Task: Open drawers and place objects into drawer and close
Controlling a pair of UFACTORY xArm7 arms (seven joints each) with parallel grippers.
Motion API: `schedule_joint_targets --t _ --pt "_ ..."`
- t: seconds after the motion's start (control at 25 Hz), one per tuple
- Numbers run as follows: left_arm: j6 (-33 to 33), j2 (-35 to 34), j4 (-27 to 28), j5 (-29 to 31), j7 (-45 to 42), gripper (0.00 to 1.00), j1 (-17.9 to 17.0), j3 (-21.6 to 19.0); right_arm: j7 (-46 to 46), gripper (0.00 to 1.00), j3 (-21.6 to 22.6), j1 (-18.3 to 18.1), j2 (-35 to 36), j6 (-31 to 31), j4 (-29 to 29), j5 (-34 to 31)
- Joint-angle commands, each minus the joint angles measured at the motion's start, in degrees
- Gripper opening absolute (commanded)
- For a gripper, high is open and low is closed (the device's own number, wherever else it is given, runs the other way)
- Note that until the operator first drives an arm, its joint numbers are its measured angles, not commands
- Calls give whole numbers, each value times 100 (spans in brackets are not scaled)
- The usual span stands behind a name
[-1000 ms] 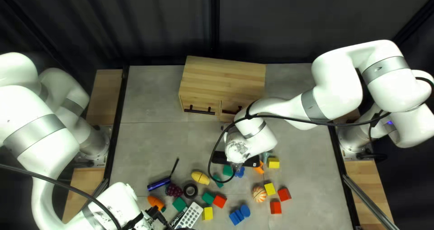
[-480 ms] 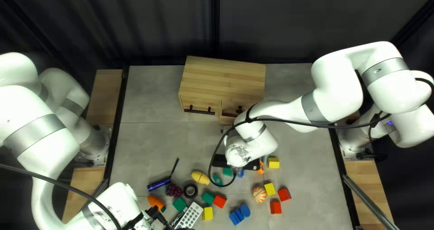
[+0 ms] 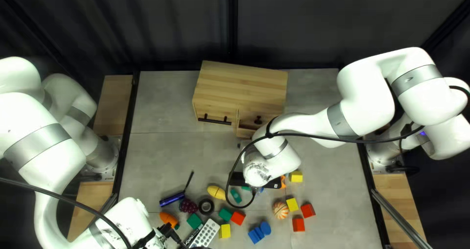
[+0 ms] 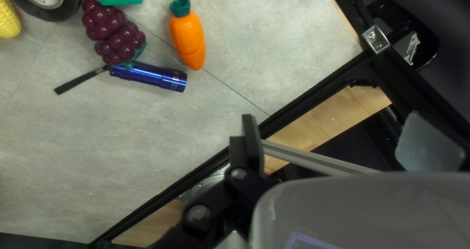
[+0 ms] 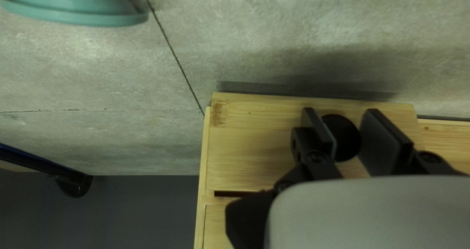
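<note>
While the knob sits pinched between the right gripper's half-closed fingers, its drawer stands ajar.

A wooden cabinet stands by the far edge of the grey table. Toward the left edge, a blue flashlight lies beside purple grapes, an orange carrot nearer the near edge. Right of centre, a striped ball sits beside a yellow block.
</note>
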Motion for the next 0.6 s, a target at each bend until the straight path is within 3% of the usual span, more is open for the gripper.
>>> schedule_joint_targets --t 0.04,0.6 --pt "0 0 0 0 0 100 0 0 -7 0 10 4 39 -14 30 2" --pt "0 0 0 0 0 100 0 0 -14 0 54 50 179 6 183 24"
